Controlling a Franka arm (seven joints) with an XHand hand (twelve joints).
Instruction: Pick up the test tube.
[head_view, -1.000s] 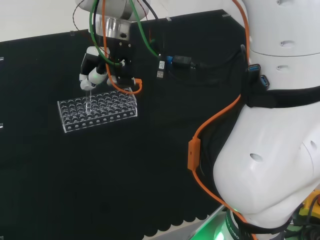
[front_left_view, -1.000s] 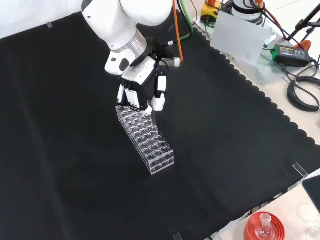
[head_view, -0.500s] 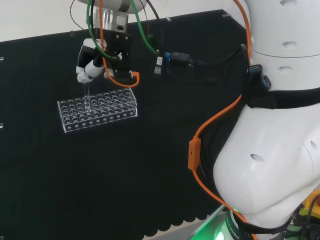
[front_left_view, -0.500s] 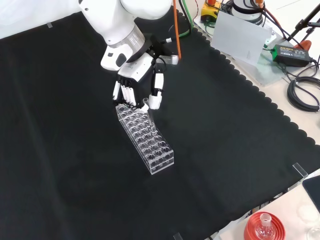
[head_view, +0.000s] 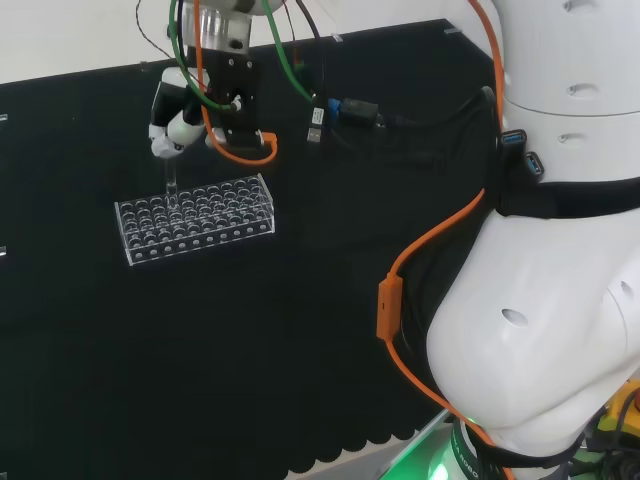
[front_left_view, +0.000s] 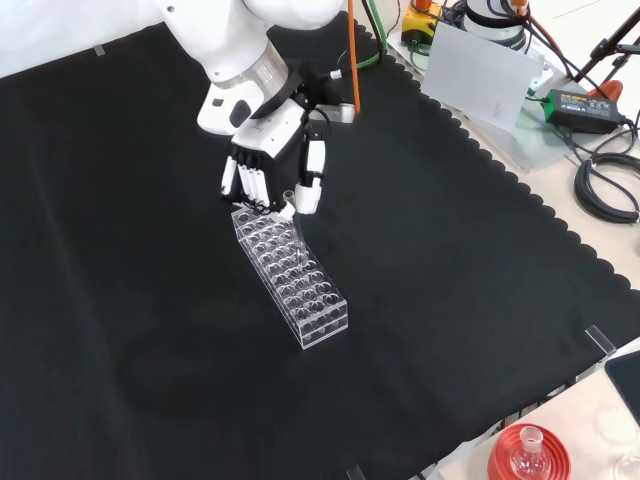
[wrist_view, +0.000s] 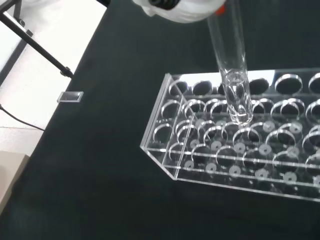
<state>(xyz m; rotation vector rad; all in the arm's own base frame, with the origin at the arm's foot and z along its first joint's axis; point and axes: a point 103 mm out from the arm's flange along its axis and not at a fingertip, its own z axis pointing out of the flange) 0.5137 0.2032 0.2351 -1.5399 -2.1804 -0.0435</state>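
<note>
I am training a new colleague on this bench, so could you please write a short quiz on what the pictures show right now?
1. True or false: the test tube lies flat on the black cloth.
2. What does the hand hold?
A) a flask
B) the test tube
C) a cable
3. Fill in: the tube's rounded end hangs near the top of the clear ____.

Key:
1. False: it is upright, pinched in the hand.
2. B
3. rack. The wrist view shows the tip close to the holes at one end of the rack; whether it has cleared them fully is hard to tell.
</note>
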